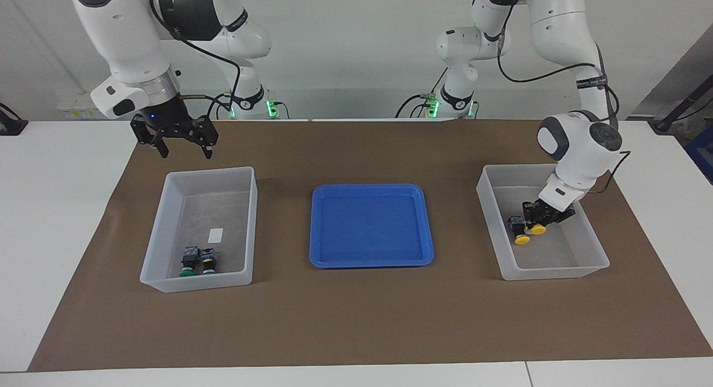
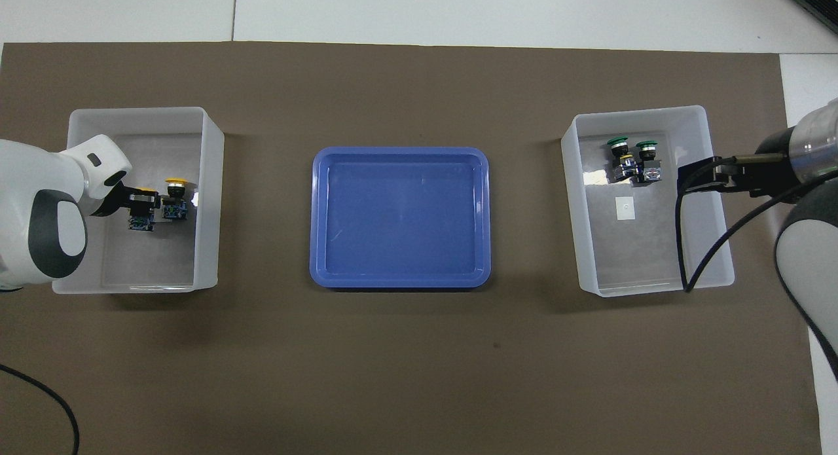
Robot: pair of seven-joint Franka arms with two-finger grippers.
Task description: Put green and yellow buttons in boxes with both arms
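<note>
Two yellow buttons are in the box (image 1: 493,225) (image 2: 206,200) at the left arm's end. One yellow button (image 1: 519,231) (image 2: 174,200) lies on the box floor. The other yellow button (image 1: 538,229) (image 2: 141,220) is right beside it, low in the box, with my left gripper (image 1: 537,220) (image 2: 134,203) opening around it. Two green buttons (image 1: 188,261) (image 2: 617,155) lie side by side in the box (image 1: 161,231) (image 2: 713,245) at the right arm's end. My right gripper (image 1: 184,151) (image 2: 687,179) hangs open and empty, high over that box's edge.
A shallow blue tray (image 1: 370,225) (image 2: 399,219) with nothing in it sits mid-table between the two boxes, on a brown mat (image 1: 356,320). A white label (image 1: 215,235) lies on the floor of the box with the green buttons.
</note>
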